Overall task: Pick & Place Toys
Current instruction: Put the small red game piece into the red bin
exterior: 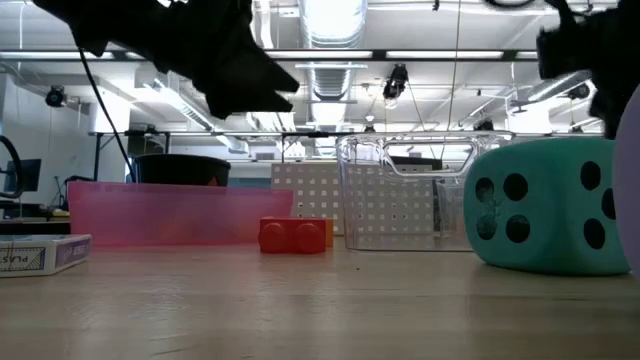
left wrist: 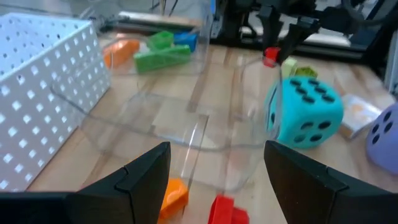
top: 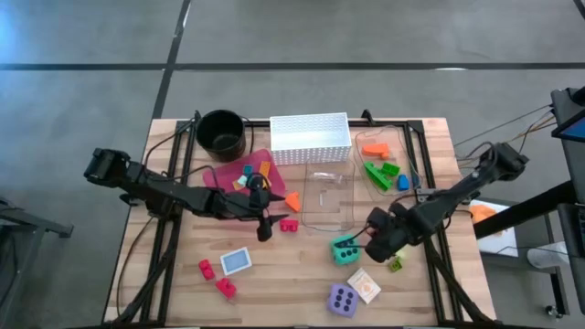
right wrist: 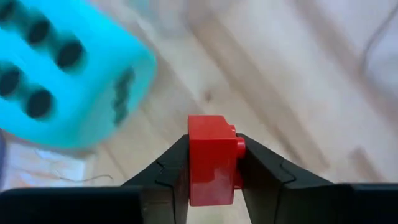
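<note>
My right gripper [right wrist: 211, 168] is shut on a small red brick [right wrist: 211, 158], just beside and above the teal die [top: 345, 249]. It also shows in the left wrist view [left wrist: 280, 46]. My left gripper [left wrist: 214, 168] is open and empty near the clear bin's [top: 329, 196] near left corner. It hangs above a red brick [top: 289, 225] and an orange brick [top: 292, 199] that lie on the table. A purple die [top: 343, 299], two cards [top: 236, 261] [top: 364, 286] and two more red bricks [top: 208, 269] [top: 225, 289] lie on the near part of the table. My right gripper pinches the red brick by two opposite sides [right wrist: 194, 163] between its two fingers, with the studded side [right wrist: 238, 147] against one finger. The fingers point down at it from above. The brick [left wrist: 270, 56] is lifted clear of the table, next to the teal die.
A white perforated basket [top: 311, 137] and a black pot [top: 221, 131] stand at the far edge. A pink tray [top: 224, 175] with bricks lies in front of the pot. Green, orange and blue bricks [top: 379, 169] lie at the far right. A yellow-green brick [top: 395, 265] lies under the right arm.
</note>
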Action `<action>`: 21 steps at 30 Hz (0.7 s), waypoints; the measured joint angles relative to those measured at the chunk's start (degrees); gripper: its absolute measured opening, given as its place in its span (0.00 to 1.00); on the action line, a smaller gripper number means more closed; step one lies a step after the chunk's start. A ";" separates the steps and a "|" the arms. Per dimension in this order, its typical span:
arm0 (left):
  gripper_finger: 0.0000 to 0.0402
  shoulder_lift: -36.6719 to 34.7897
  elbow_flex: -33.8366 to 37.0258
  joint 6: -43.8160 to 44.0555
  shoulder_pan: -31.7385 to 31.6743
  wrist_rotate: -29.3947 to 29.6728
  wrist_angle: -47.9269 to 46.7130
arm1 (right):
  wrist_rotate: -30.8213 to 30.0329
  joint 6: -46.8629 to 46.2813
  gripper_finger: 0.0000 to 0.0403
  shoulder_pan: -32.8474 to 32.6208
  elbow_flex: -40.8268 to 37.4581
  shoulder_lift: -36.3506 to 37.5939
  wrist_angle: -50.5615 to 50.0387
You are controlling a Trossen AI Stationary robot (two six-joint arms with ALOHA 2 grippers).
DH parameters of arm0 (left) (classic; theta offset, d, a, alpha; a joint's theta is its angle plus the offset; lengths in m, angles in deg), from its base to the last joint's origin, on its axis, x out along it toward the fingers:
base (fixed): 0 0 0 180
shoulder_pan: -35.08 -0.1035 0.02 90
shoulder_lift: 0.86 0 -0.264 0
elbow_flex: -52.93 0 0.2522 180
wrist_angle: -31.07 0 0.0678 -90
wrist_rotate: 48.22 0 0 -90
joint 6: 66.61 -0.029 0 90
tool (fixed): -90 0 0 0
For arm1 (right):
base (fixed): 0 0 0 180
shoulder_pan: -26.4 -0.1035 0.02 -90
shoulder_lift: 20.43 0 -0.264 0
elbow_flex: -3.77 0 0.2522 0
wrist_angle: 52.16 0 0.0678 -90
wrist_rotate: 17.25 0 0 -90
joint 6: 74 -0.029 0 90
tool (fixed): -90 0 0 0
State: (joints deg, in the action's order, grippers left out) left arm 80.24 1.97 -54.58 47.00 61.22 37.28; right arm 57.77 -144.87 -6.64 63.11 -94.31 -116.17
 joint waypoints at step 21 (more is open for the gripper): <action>0.66 15.11 -10.57 -4.65 0.00 -1.09 20.91 | -27.27 44.08 0.29 4.10 -0.26 5.57 34.01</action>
State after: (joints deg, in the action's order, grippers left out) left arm 95.35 -8.60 -59.23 47.00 60.13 58.19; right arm 30.50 -100.79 -2.55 62.85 -88.74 -82.15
